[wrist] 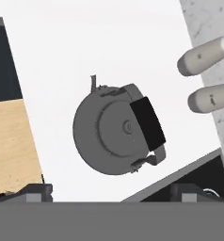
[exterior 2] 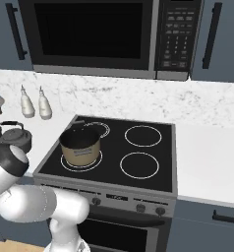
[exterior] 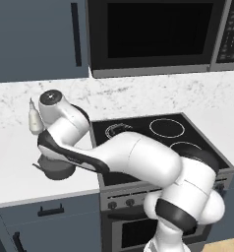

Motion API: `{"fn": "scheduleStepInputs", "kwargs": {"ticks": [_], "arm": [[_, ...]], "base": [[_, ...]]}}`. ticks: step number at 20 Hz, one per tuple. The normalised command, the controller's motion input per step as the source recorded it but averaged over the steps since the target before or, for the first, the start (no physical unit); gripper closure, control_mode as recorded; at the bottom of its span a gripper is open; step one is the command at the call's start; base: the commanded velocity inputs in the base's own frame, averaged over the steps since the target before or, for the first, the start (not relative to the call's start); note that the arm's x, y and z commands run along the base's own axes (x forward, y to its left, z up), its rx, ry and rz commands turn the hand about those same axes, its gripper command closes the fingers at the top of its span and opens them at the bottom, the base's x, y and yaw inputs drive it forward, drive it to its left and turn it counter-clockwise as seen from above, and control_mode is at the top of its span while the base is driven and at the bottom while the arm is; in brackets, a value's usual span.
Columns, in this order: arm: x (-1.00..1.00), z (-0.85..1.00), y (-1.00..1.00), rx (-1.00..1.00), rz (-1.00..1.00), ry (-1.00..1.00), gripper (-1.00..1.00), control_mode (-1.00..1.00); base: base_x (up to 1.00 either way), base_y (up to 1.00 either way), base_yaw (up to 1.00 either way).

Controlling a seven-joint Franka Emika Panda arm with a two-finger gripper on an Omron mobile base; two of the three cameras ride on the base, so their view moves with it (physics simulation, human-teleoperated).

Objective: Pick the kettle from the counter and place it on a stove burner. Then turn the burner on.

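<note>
You had before you the plain white countertop, which lay on dark blue-grey cabinets on both sides of the black glass cooktop (exterior 2: 153, 167). Above the cooktop hung a large black and steel microwave oven (exterior 2: 104, 37). Your white arm (exterior: 133, 157) reached from the lower right of the left base view across the front of the cooktop, and it bent down over the counter part at the left side of the stove. On the front left ring of the cooktop stood a tan pot with a black rim (exterior 2: 80, 145); the two plate-sized thin white ring burners (exterior 2: 143, 136) on the right side were black and bare. The squat round dark grey metal kettle with a thin arched black handle (wrist: 117, 134) stood upright on the counter just left of the cooktop, near the front edge, and the hand camera looked down on its lid almost from straight above. Two small cream-coloured bottles (exterior 2: 34, 103) stood side by side at the back of the counter, well behind the kettle. The gripper (wrist: 114, 195) hung above the kettle, not touching it, and its two dark fingers stood wide apart at the bottom of the hand view.
</note>
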Motion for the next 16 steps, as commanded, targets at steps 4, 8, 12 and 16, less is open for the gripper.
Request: {"fn": "scheduleStepInputs", "kwargs": {"ticks": [4, 8, 12, 16], "arm": [[0.25, -0.36, 0.00, -0.09, 0.05, 0.09, -1.00, -1.00], [0.39, -0.36, 0.00, -0.09, 0.05, 0.02, -1.00, -1.00], [0.53, -0.11, 0.00, -0.01, 0.02, 0.00, -1.00, -1.00], [0.33, -0.19, 0.00, 0.00, 0.01, -0.01, -1.00, -1.00]], "base": [[0.00, 0.00, 0.00], [0.00, 0.00, 0.00], [0.00, 0.00, 0.00], [0.00, 0.00, 0.00]]}}
